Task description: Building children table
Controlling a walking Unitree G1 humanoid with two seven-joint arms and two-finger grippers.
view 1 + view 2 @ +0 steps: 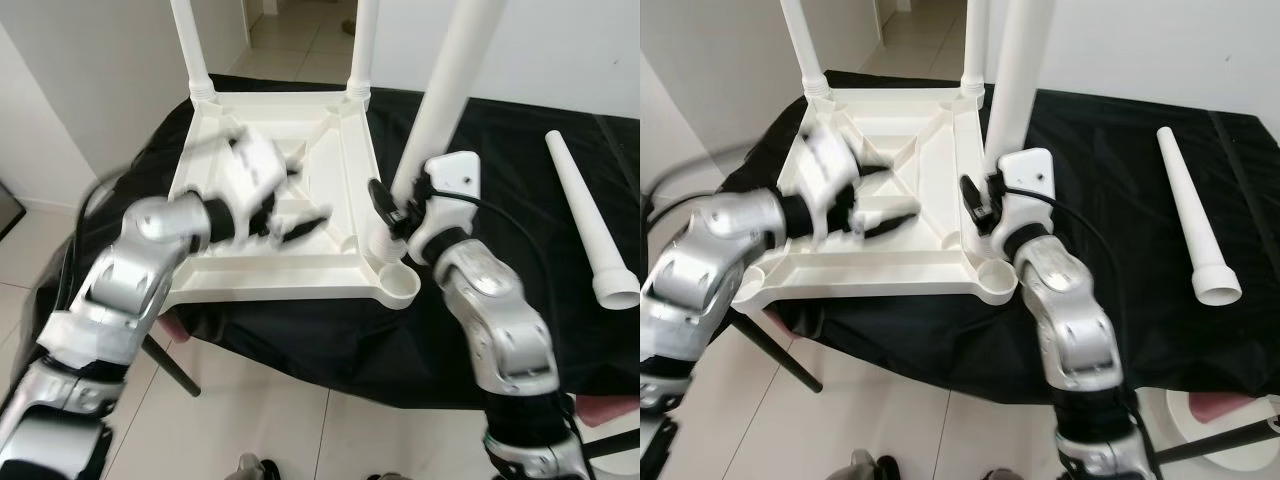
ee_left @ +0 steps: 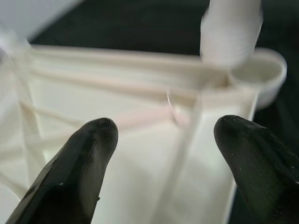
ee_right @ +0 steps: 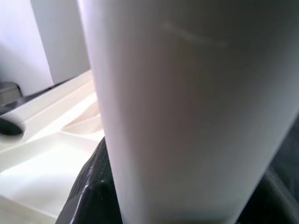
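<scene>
The upturned white plastic children's tabletop (image 1: 270, 215) lies on the black-draped table (image 1: 520, 150), the right gripper (image 1: 392, 215) clamped on a long white tapered leg (image 1: 447, 90) tilted above the near corner socket (image 1: 402, 283), which it should straighten before pressing, while the left gripper (image 1: 290, 205), jaws apart, could steady the frame.

No readable text, label, brand, number or sign anywhere. Plain white plastic on the upturned table top (image 1: 300, 270), on its legs and on the loose leg (image 1: 590, 220) at the right of the frame; plain black cloth (image 1: 520, 130) beneath. Nothing legible on the silver arms either.
</scene>
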